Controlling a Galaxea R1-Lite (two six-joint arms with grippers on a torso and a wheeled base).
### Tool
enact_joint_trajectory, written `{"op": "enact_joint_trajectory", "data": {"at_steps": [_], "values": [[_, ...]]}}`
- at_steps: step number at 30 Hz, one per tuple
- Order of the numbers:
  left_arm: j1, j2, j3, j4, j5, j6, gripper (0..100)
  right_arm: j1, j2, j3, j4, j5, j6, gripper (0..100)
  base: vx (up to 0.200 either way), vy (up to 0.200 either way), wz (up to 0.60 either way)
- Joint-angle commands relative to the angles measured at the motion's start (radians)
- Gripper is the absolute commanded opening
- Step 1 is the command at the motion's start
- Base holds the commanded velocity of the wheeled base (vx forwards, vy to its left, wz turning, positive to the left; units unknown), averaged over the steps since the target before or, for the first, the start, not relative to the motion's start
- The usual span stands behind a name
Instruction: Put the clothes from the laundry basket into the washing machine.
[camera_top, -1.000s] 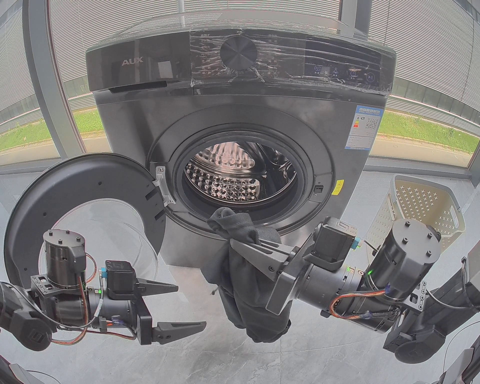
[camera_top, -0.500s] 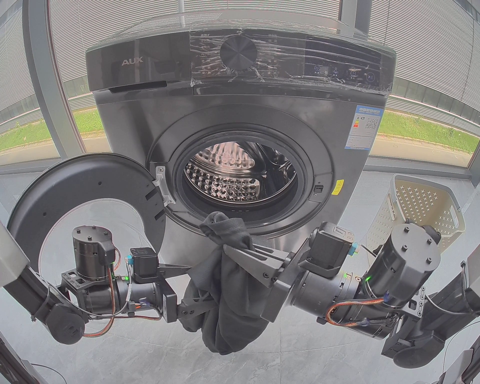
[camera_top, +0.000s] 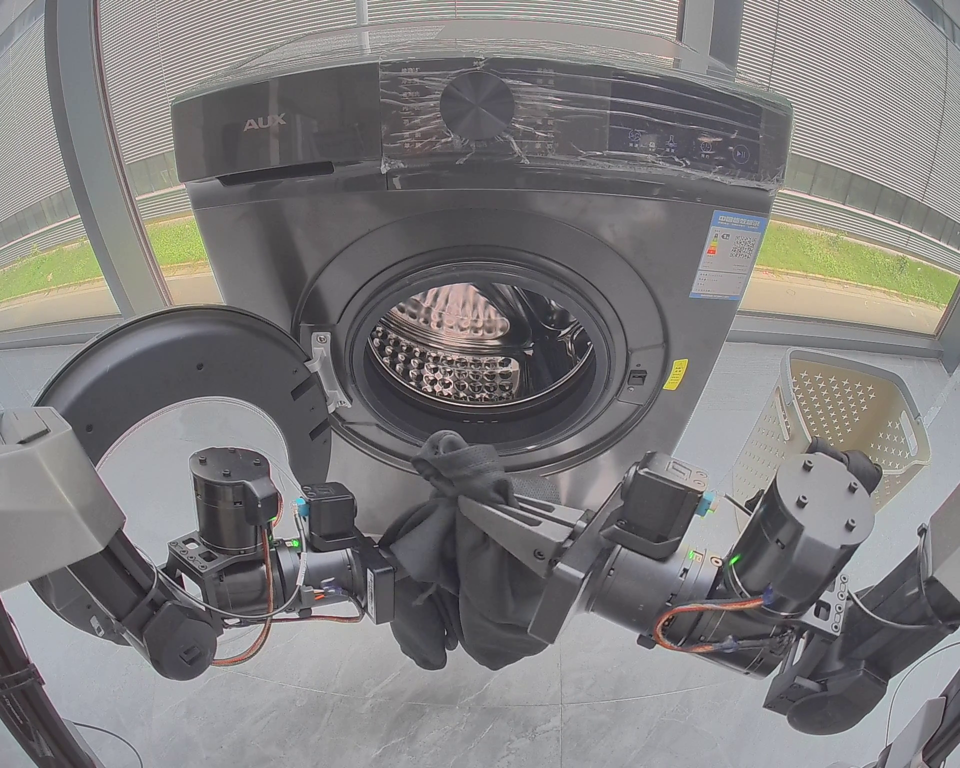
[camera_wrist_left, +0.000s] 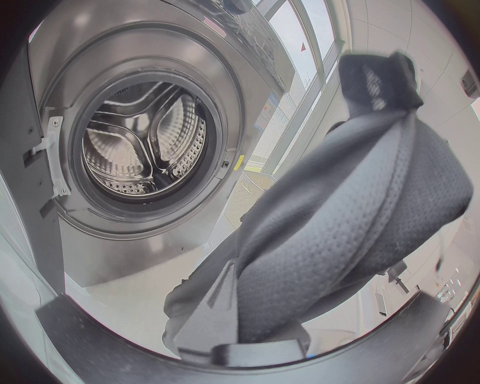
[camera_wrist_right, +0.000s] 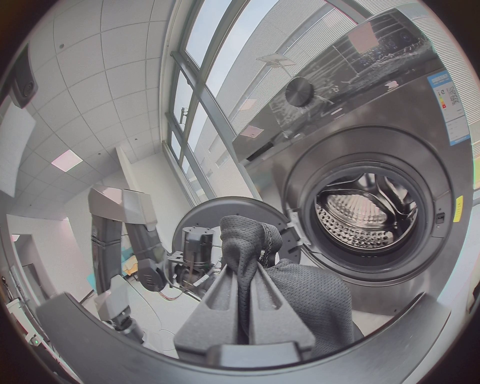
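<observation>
- My right gripper (camera_top: 478, 512) is clamped on the dark garment (camera_top: 485, 610), which hangs just in front of the washing machine (camera_top: 480, 230), below its opening.
- My left gripper (camera_top: 388, 588) is pressed into the garment's folds; it is nearly closed.
- The door (camera_top: 170, 370) stands open at left, and the laundry basket (camera_top: 850, 410) sits beside the machine's right side.

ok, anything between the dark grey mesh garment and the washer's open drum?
Nothing. The right wrist view shows a bare stretch between the dark grey mesh garment, held by the right gripper, and the steel drum.
</observation>
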Motion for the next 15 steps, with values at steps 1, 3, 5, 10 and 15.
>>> {"op": "enact_joint_trajectory", "data": {"at_steps": [1, 3, 5, 10, 15], "values": [[0.012, -0.001, 0.019, -0.059, 0.023, -0.016, 0, -0.071, 0.035, 0.007, 0.002, -0.024, -0.022, 0, 0.0, 0.0, 0.0], [0.026, -0.01, 0.041, -0.106, 0.039, -0.022, 0, -0.108, 0.058, 0.007, -0.003, -0.034, -0.051, 0, 0.0, 0.0, 0.0], [0.041, -0.022, 0.062, -0.143, 0.048, -0.025, 0, -0.135, 0.068, 0.007, -0.006, -0.034, -0.071, 0, 0.0, 0.0, 0.0], [0.062, -0.07, 0.147, -0.253, 0.074, -0.024, 0, -0.213, 0.088, 0.011, -0.011, -0.036, -0.111, 0, 0.0, 0.0, 0.0], [0.055, -0.126, 0.203, -0.338, 0.1, -0.025, 0, -0.204, 0.091, 0.032, -0.052, -0.036, -0.114, 0, 0.0, 0.0, 0.0]]}}
